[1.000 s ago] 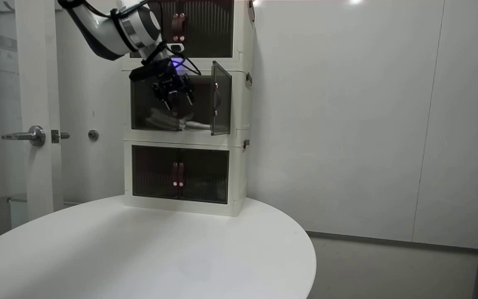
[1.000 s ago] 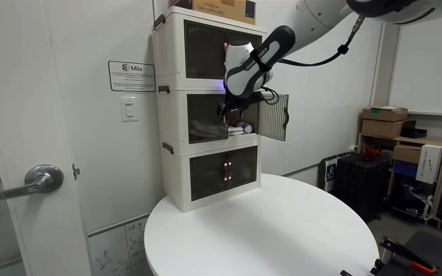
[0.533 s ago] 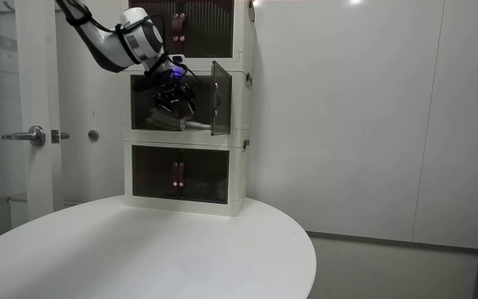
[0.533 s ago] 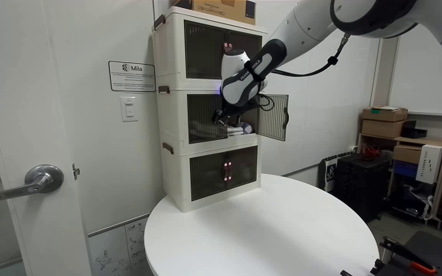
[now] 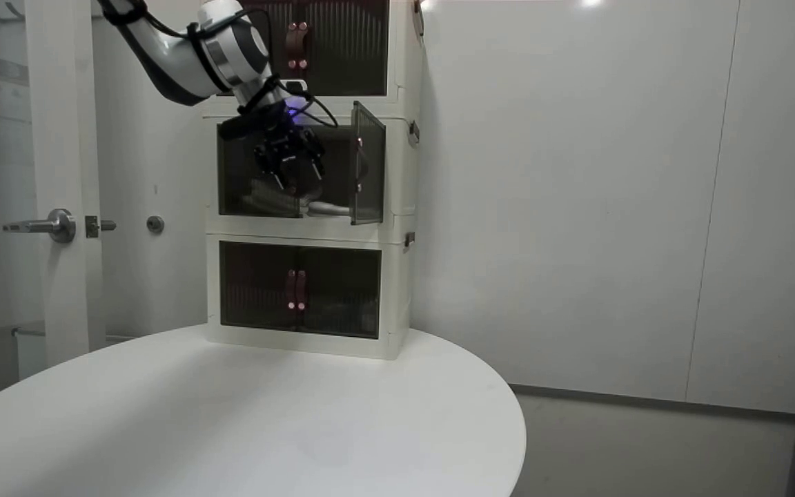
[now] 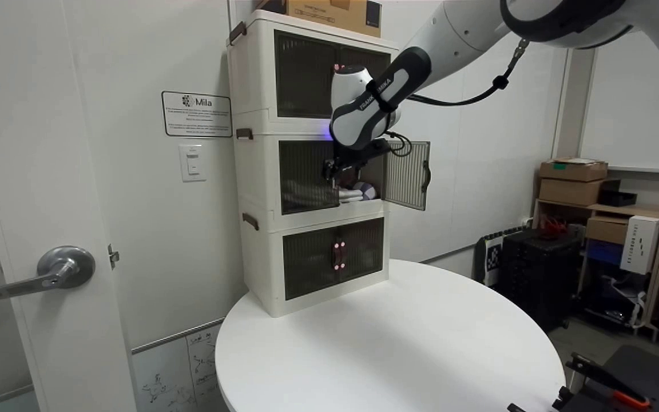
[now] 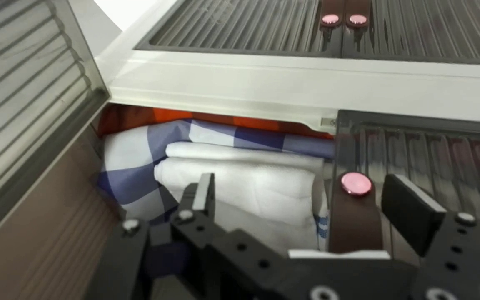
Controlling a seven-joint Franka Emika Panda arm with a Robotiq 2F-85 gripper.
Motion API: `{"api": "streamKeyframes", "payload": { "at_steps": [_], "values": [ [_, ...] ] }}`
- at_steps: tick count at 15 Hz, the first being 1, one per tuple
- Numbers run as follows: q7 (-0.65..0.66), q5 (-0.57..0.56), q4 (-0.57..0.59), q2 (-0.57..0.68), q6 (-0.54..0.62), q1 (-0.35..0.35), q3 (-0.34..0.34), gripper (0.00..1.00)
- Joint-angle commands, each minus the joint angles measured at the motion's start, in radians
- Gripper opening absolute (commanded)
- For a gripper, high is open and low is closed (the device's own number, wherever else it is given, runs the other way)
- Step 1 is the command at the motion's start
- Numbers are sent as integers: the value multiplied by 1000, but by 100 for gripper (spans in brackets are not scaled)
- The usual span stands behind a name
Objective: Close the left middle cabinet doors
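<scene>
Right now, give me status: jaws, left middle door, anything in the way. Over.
Jaws open near a brown handle, contact unclear. Left middle door looks shut or nearly so. In front of it: the arm. Right leaf open, showing cloths.

In an exterior view the camera stands back across a round white counter (image 5: 266, 414), facing a tall white three-tier cabinet (image 5: 294, 229) almost squarely. In an exterior view it looks aslant, past a flat white side wall (image 6: 258, 263). Both share counter and cabinet front, from opposite sides. The wrist view, close in, looks over angular black fingers (image 7: 411, 214) into the middle tier (image 7: 206, 105).
</scene>
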Motion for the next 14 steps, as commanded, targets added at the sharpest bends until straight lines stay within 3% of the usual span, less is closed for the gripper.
{"api": "streamKeyframes", "payload": {
  "at_steps": [1,4,8,14],
  "values": [
    [-87,33,-151,-156,-125,-21,33,100],
    [-167,82,-259,-262,-254,-52,77,100],
    [-297,204,-457,-424,-342,-101,134,100],
    [-365,284,-807,-724,-341,-118,154,100]
  ]
}}
